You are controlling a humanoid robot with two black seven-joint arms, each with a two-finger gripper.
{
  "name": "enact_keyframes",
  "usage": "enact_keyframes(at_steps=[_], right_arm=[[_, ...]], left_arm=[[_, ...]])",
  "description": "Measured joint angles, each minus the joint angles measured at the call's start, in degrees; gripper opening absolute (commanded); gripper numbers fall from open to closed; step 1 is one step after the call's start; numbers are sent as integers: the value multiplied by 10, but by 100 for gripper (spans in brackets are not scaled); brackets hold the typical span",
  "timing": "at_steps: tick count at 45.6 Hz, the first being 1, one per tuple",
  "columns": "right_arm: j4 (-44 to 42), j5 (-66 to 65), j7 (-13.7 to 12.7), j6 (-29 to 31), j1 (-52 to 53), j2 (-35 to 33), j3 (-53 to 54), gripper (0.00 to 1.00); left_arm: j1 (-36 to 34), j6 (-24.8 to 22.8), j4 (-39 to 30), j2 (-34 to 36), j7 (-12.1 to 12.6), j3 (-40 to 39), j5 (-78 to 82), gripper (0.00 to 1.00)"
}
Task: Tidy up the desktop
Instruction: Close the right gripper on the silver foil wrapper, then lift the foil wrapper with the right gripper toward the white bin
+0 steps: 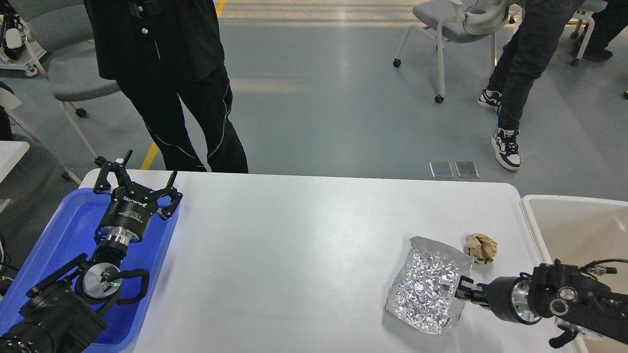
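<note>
The desktop [304, 245] is filling the middle of the head view, white and smooth, running from a blue tray [73, 230] at its left edge to a beige bin [574, 220] at its right edge.

The left gripper [138, 182] is hanging over the far part of the blue tray, its fingers spread wide and holding nothing — the arm behind it is lying along the tray toward the near left corner.

A crinkled silver foil bag [427, 289] is showing at the right part of the desktop, near the front edge. A crumpled brown paper ball [482, 248] is sitting just beyond the bag's far right corner, close to it; whether the two are touching cannot be told.

The right gripper [464, 289] is reaching in from the right at the bag's right edge, its dark jaws close together — whether they are pinching the foil is not clear.

Beyond the table, a person in black [167, 78] is standing at the far left edge, and another person's legs [520, 73] are showing by a wheeled chair [451, 29].
</note>
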Motion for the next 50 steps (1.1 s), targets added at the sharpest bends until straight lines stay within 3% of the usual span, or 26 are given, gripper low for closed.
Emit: enact_keyframes(at_steps=[50], right_arm=[[151,107,-5,87,117,-205,35,0]], left_arm=[[0,0,0,0,0,0,0,100]])
